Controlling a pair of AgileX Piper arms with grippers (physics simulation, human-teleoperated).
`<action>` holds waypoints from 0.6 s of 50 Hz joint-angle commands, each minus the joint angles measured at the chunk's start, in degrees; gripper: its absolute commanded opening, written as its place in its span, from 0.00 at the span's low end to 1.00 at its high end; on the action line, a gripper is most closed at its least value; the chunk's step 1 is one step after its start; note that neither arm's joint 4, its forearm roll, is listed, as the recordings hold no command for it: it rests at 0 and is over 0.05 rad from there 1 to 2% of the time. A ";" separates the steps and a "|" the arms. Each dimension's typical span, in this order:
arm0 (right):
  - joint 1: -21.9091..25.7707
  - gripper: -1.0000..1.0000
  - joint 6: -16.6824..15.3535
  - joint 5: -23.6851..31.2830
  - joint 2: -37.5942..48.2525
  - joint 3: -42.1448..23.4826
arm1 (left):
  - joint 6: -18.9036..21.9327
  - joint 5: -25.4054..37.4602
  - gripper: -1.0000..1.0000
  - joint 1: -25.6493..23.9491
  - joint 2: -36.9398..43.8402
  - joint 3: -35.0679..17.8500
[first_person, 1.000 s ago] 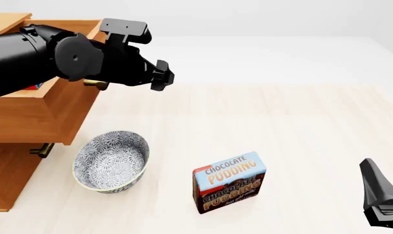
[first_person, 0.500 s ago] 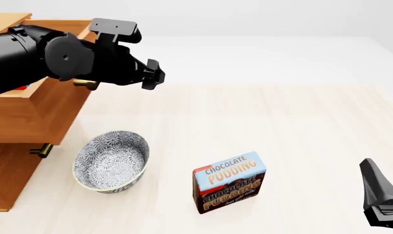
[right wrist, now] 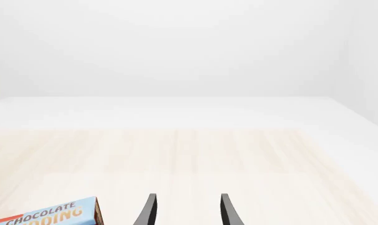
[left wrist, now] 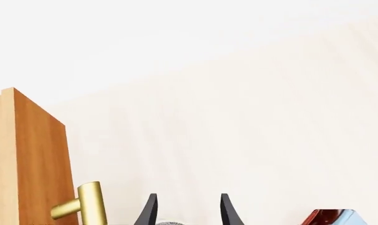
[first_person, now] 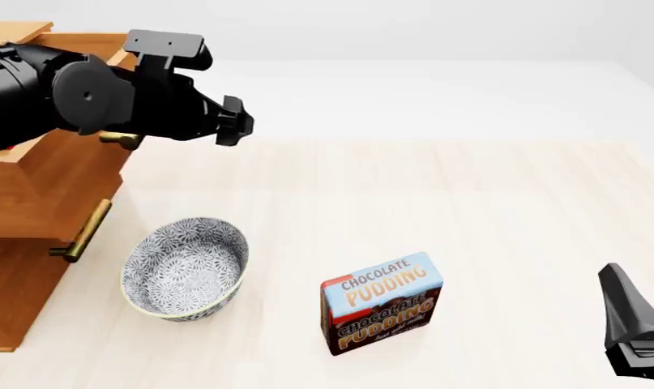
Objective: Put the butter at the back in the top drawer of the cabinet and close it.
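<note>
Over the past second my left arm has swung toward the cabinet side, and the top drawer (first_person: 57, 190), the uppermost light-brown wooden one with a horizontal brass bar handle (first_person: 121, 138), has slid part of the way back into the light-brown wooden three-drawer cabinet (first_person: 8, 300); the sliver of red seen inside it earlier is gone from sight. The small red butter box cannot be seen in any view now; I judge it lies inside that drawer, hidden by the front panel and my arm.

My left gripper (first_person: 232, 121) hangs just beside the handle, on the table side of the drawer front. In its wrist view the two black fingertips (left wrist: 149, 211) stand apart with nothing between them, and the brass bar sits just to one side, outside the gap. I judge the arm is pushing the panel with its body, not gripping the bar, which is why the fingers are spread and empty. The drawer front still juts well out from the cabinet face, so the close is under way but not done.

Further right, the grey patterned ceramic bowl (first_person: 186, 267) and the blue-and-brown "Chocolate Pudding" box (first_person: 382, 301) sit apart on the pale wooden table (first_person: 521, 211), untouched by the job.

At far right my right gripper (first_person: 633, 328) is parked low, fingers parted and empty.
</note>
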 commanded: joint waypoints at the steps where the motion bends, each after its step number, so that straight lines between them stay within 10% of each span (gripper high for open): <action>1: 0.00 1.00 0.00 0.00 0.00 0.00 | -0.30 -0.42 1.00 2.52 -0.46 1.66; 30: 0.00 1.00 0.00 0.00 0.00 0.00 | -0.06 -2.10 1.00 9.17 -3.11 5.77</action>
